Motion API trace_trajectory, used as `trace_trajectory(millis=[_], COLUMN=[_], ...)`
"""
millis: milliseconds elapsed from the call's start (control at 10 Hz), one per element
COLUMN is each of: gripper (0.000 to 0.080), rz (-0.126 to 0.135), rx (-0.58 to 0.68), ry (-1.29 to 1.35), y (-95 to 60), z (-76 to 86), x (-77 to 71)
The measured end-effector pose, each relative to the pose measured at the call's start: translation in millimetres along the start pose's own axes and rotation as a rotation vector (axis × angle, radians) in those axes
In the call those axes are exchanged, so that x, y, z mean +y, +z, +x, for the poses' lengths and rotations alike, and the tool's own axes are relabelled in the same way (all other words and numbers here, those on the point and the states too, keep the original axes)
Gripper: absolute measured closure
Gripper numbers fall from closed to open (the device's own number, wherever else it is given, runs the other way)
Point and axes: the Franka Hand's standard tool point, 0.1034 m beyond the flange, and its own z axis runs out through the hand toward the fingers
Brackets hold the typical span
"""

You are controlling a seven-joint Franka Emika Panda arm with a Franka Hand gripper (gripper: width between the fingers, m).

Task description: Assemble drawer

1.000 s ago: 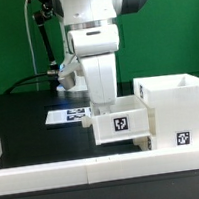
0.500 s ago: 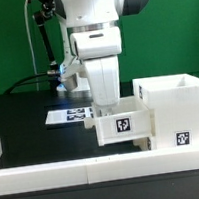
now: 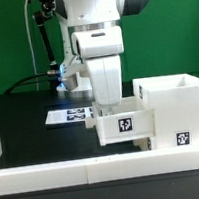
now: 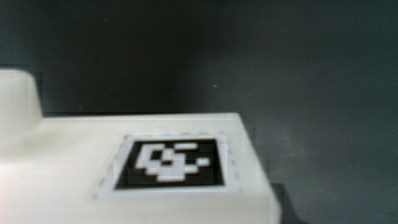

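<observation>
Exterior view, left to right: the marker board [image 3: 67, 115] lies centre-left on the dark worktop [image 3: 20, 122]. At centre, the hand [image 3: 110, 106] reaches down into a tagged tray [image 3: 123, 125]; its fingers grip it. The casing [image 3: 176, 106] adjoins at right, behind the border rail [image 3: 56, 172].

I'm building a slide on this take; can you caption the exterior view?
The arm's hand lowered onto a tagged white tray beside the casing, marker board behind.

One casing [image 3: 176, 106], one tray [image 3: 122, 124], one marker board [image 3: 69, 116].
</observation>
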Motion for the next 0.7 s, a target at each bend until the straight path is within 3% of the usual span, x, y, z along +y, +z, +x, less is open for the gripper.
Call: trace_trajectory(millis=[700], gripper=[0.0755], rz=[-0.004], rx=[-0.007], ry=[-0.016], y=[0.2], z=[-0.6], x=[0.7])
